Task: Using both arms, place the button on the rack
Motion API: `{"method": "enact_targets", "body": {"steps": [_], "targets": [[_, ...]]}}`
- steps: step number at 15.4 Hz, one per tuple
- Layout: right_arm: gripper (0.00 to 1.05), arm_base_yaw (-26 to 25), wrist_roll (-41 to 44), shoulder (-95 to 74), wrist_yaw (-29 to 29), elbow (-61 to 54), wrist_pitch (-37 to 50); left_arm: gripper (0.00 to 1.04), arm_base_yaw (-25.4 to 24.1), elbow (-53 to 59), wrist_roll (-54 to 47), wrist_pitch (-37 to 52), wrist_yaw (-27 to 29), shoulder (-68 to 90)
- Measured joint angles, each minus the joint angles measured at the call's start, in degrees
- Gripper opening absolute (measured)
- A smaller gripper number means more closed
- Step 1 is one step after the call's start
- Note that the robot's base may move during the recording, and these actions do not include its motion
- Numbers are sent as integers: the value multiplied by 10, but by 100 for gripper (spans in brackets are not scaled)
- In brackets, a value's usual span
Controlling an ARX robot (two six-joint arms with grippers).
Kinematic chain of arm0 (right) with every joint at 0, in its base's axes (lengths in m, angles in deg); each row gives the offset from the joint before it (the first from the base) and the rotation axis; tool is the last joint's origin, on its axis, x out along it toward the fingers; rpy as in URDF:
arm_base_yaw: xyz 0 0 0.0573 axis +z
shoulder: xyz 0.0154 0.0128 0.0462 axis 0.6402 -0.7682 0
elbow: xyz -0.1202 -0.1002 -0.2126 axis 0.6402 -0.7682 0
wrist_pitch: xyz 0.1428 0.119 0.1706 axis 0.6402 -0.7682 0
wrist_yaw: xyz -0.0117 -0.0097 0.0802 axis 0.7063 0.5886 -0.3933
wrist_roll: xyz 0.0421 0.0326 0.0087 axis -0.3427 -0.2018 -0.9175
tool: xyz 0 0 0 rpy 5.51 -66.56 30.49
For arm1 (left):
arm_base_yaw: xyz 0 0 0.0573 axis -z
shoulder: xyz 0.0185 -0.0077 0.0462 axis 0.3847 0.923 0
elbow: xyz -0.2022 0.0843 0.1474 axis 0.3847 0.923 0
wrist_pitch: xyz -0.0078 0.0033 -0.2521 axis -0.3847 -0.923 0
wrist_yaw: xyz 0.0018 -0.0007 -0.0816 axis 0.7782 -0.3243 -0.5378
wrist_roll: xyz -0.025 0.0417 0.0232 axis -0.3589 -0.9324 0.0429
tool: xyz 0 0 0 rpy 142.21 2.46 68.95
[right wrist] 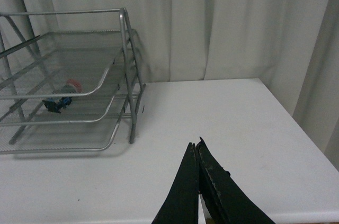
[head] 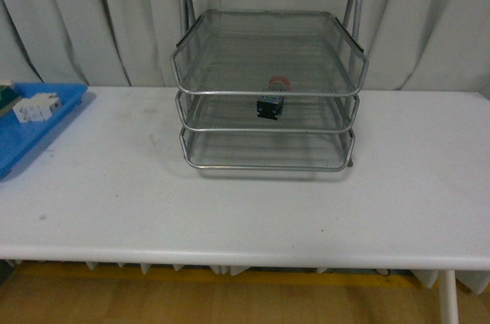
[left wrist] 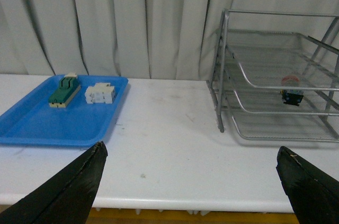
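The button (head: 272, 99), red-capped with a black-and-blue body, lies on the middle tier of the silver wire-mesh rack (head: 268, 93) at the back centre of the white table. It also shows in the left wrist view as the button (left wrist: 291, 92) inside the rack (left wrist: 275, 75), and in the right wrist view as the button (right wrist: 62, 98) in the rack (right wrist: 69, 81). My left gripper (left wrist: 192, 156) is open and empty, well back from the rack near the table's front. My right gripper (right wrist: 195, 146) is shut with nothing in it, out in front of the table's near edge, to the rack's right. Neither arm appears in the front view.
A shallow blue tray (head: 34, 129) sits at the table's left edge, holding a white blocky component (left wrist: 100, 93) and a green-and-cream oblong component (left wrist: 64, 90). Grey curtains hang close behind the table. The table's front edge (head: 245, 259) runs along the near side.
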Motion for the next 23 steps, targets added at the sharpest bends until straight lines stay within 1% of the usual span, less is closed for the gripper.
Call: {"method": "enact_targets", "body": {"steps": [2, 3, 4, 5, 9, 17, 18, 19, 20, 21, 23], "targets": [[2, 19, 0, 57, 17, -7, -56, 98, 0, 0, 0, 0, 0, 0], [2, 33, 0, 88, 37, -9, -83, 98, 0, 0, 0, 0, 0, 0], [2, 74, 0, 120, 73, -9, -111, 98, 0, 0, 0, 0, 0, 0], [2, 84, 1, 148, 72, -9, -132, 98, 0, 0, 0, 0, 0, 0], [2, 80, 1, 239, 79, -9, -221, 98, 0, 0, 0, 0, 0, 0], [2, 80, 1, 362, 80, -9, -343, 98, 0, 0, 0, 0, 0, 0], [2, 80, 1, 387, 80, -8, -381, 98, 0, 0, 0, 0, 0, 0], [2, 80, 1, 448, 81, -9, -449, 98, 0, 0, 0, 0, 0, 0], [2, 80, 1, 461, 81, -7, -438, 98, 0, 0, 0, 0, 0, 0], [2, 80, 1, 459, 81, -9, -450, 98, 0, 0, 0, 0, 0, 0], [2, 80, 1, 461, 81, -9, -446, 98, 0, 0, 0, 0, 0, 0]]}}
